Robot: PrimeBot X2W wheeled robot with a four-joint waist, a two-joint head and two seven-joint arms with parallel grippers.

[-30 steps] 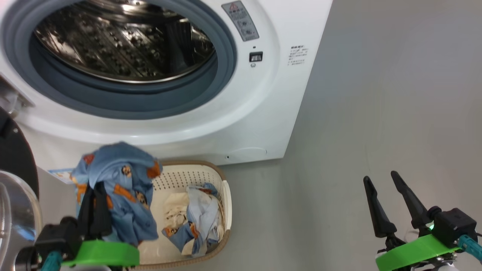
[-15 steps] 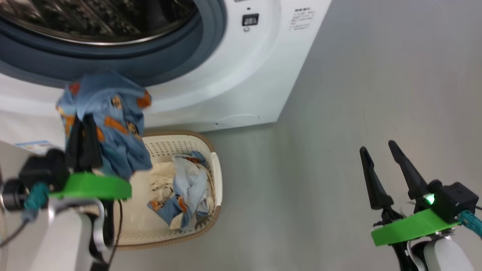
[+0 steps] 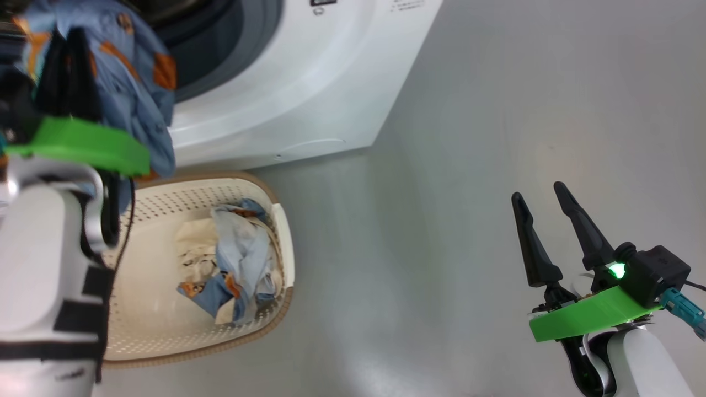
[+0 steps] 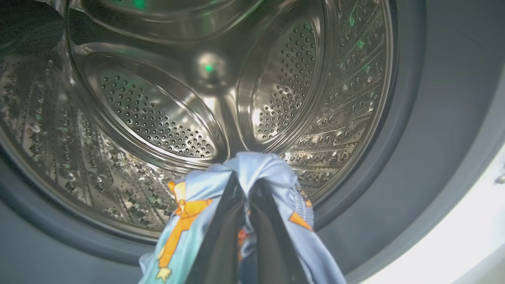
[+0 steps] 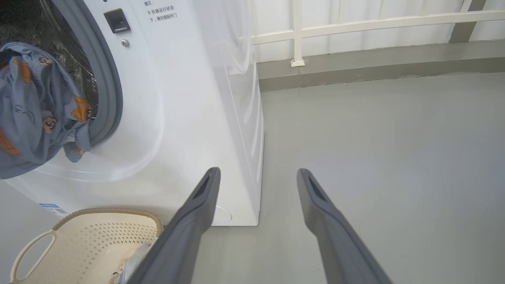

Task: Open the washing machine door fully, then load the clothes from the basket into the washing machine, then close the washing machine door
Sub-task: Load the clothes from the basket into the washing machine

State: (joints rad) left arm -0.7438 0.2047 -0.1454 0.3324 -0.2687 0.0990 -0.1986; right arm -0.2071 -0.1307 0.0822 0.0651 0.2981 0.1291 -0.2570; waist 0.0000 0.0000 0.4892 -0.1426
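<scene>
- Clothes (image 3: 231,259): a pale blue and cream bundle lies in the basket (image 3: 165,212). The basket stands on the floor (image 3: 441,231) just in front of the washing machine (image 3: 309,82), which appears to be so that each lift to the opening is short.
- One blue garment (image 5: 31,106) with orange print is held up at the mouth of the drum (image 4: 158,118). It is level with the grey-blue gasket (image 4: 410,157) and, as far as can be judged, not yet inside.
- Left gripper (image 4: 245,182): the fingers are pinched together on a fold of the blue garment. The cloth is bunched over the fingertips, which likely keeps it from slipping during the lift.
- Orientation: the gripper fingers point straight into the drum, toward its perforated rear wall. The garment hangs from the pinch point, so its long axis runs downward, with loose ends trailing on both sides of the fingers.
- Likely next step: advance past the gasket before release, or the trailing ends may catch on the lip.
- Right gripper (image 3: 538,192): the jaws are spread wide and hold nothing. It sits over bare floor, well apart from the machine, and appears to be parked clear of the loading path.
</scene>
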